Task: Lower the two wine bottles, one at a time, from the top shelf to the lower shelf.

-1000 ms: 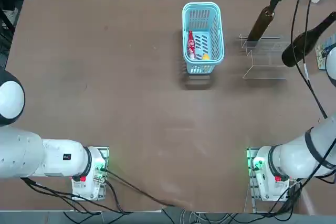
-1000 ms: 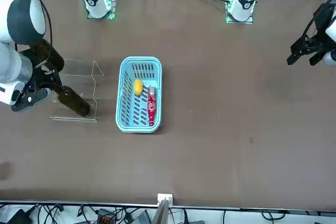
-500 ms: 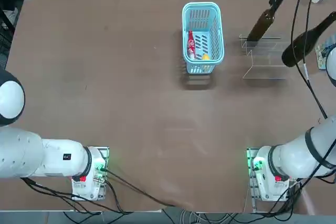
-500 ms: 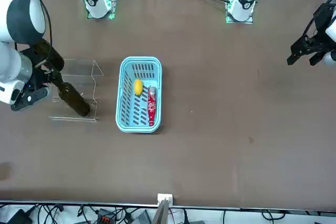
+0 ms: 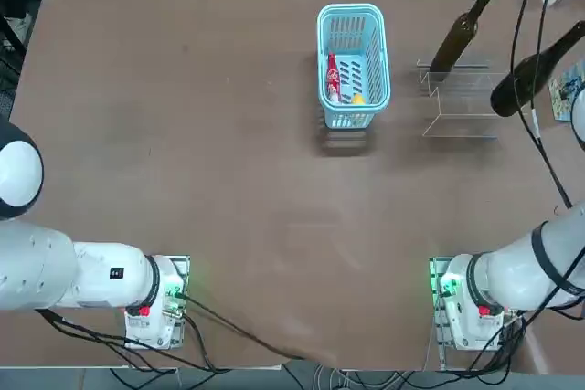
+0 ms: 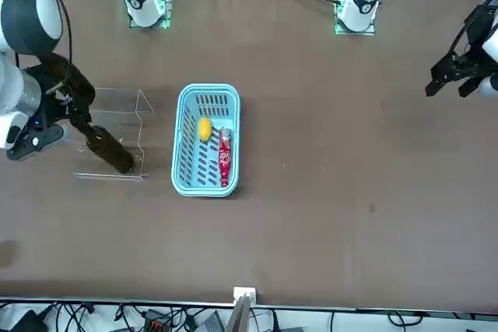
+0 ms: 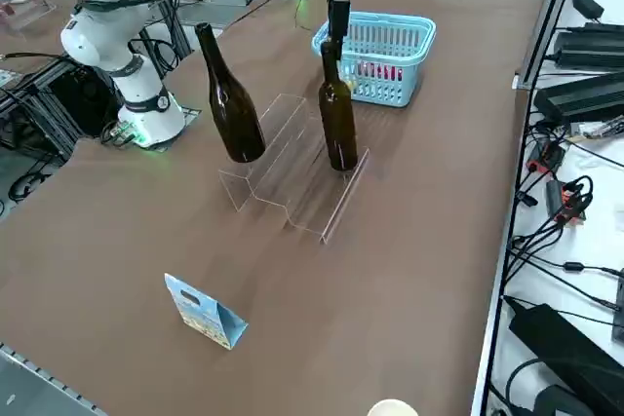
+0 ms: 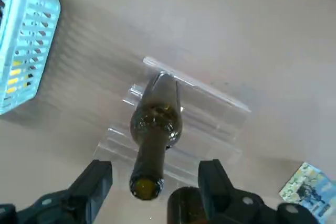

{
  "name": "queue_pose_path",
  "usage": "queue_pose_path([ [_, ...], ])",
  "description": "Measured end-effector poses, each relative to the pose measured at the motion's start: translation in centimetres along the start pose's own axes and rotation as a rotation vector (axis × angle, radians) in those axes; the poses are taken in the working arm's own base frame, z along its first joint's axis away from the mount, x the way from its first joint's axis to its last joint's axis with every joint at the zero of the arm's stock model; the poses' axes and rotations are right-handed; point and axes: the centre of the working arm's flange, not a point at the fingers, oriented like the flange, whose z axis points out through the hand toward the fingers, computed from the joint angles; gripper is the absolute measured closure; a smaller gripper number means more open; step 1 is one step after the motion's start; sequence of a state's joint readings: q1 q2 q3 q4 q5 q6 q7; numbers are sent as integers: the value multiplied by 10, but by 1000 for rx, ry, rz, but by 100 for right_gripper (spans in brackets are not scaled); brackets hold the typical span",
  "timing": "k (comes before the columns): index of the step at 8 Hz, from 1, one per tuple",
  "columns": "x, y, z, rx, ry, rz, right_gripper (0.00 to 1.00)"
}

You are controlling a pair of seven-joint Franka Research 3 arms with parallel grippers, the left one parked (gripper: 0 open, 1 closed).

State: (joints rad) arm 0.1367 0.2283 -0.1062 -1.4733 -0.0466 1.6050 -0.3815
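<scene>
Now one wine bottle (image 7: 337, 119) stands upright on the lower shelf (image 7: 327, 182) of the clear stand, the other bottle (image 7: 229, 104) on the top shelf (image 7: 258, 148). Above the first, the right gripper (image 8: 152, 190) hangs with fingers apart, clear of its neck.

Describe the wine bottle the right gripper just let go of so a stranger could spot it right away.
Find the clear acrylic stand beside the light blue basket. Two dark bottles stand on it; this wine bottle is on the tier nearer the basket, directly below the open right gripper. The other bottle stands nearer the robot's base.
</scene>
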Motion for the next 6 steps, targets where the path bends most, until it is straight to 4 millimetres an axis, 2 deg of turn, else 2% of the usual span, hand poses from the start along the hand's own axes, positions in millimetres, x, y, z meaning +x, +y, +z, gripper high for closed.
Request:
queue_pose_path([
  [2,-17,1,-27,1,4,3,0],
  [3,-33,4,-44,3,5,16,0],
  [5,-79,20,-74,12,-4,64,0],
  [6,-103,28,-81,3,-9,86,0],
])
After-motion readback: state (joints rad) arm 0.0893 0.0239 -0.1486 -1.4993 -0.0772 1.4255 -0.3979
